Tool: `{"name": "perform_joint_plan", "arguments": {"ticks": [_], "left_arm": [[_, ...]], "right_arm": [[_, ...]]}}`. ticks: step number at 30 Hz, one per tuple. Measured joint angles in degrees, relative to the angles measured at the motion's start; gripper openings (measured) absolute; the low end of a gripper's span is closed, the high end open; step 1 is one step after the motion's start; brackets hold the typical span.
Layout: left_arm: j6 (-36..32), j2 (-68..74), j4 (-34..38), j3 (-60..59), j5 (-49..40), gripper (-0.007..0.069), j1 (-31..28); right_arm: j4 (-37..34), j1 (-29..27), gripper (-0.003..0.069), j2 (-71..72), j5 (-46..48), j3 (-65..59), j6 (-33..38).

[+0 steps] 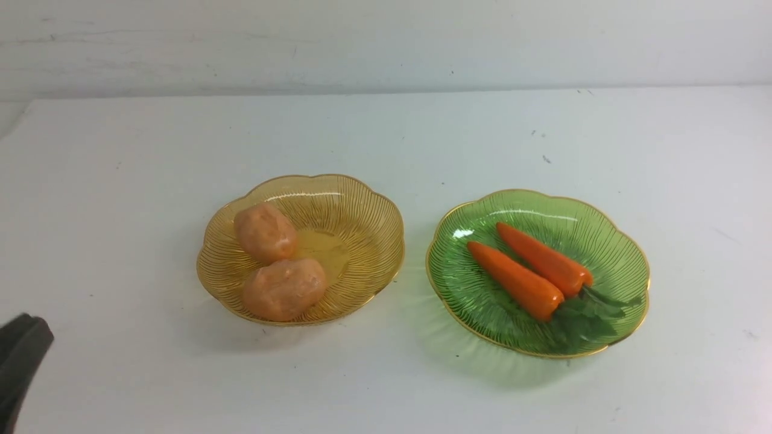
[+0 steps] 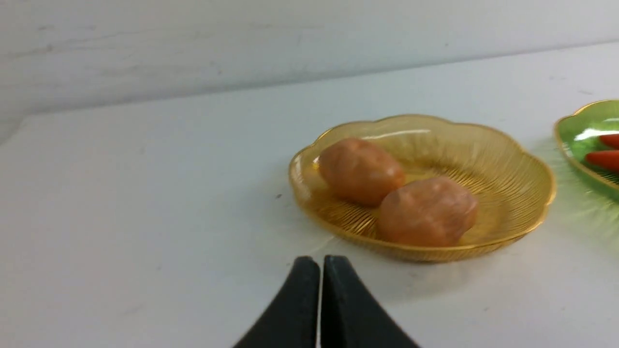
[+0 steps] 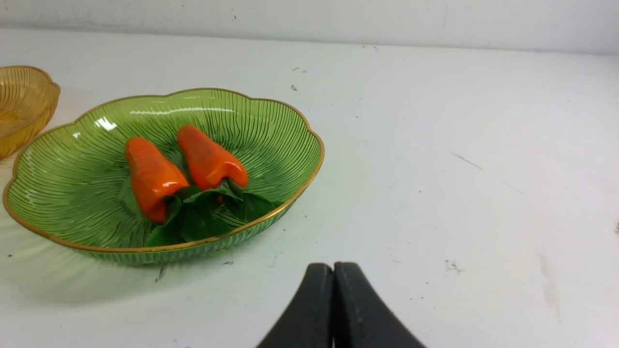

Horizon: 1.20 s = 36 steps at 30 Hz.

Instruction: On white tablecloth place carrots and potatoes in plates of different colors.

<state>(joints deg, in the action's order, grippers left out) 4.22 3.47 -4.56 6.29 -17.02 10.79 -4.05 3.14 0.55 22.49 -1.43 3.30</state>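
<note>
Two potatoes (image 1: 265,232) (image 1: 283,289) lie in the amber-yellow plate (image 1: 362,223) at centre left of the white tablecloth (image 1: 120,181). Two carrots (image 1: 515,280) (image 1: 543,259) lie side by side in the green plate (image 1: 603,241) at centre right, leafy tops toward the near right. My left gripper (image 2: 321,263) is shut and empty, short of the amber plate (image 2: 508,179); it shows at the front view's lower left corner (image 1: 24,343). My right gripper (image 3: 332,268) is shut and empty, near the green plate (image 3: 72,183). It is out of the front view.
A pale wall (image 1: 386,42) runs along the back edge of the tablecloth. Small dark specks (image 1: 546,159) mark the cloth behind the green plate. The two plates stand close together with a narrow gap between their rims.
</note>
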Motion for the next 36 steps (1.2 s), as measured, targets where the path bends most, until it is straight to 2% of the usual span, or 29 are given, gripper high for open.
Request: {"name": "perform_joint_plan", "arguments": {"ticks": [4, 8, 21, 36], "left_arm": [[0.98, -3.62, 0.19, -5.55, -0.46, -0.0003, -4.57], [1.33, -4.09, 0.19, -7.78, -3.56, -0.0003, -6.65], [0.60, -4.20, 0.00, -7.90, -5.00, -0.0003, -8.37], [0.35, -4.20, 0.00, -7.90, -5.00, -0.0003, -7.33]], "right_arm": [[0.00, 0.00, -0.0015, 0.00, 0.00, 0.00, 0.00], [0.00, 0.00, -0.0015, 0.00, 0.00, 0.00, 0.00], [-0.04, 0.00, -0.0015, 0.00, 0.00, 0.00, -0.63], [-0.04, 0.00, -0.0015, 0.00, 0.00, 0.00, -1.01]]}}
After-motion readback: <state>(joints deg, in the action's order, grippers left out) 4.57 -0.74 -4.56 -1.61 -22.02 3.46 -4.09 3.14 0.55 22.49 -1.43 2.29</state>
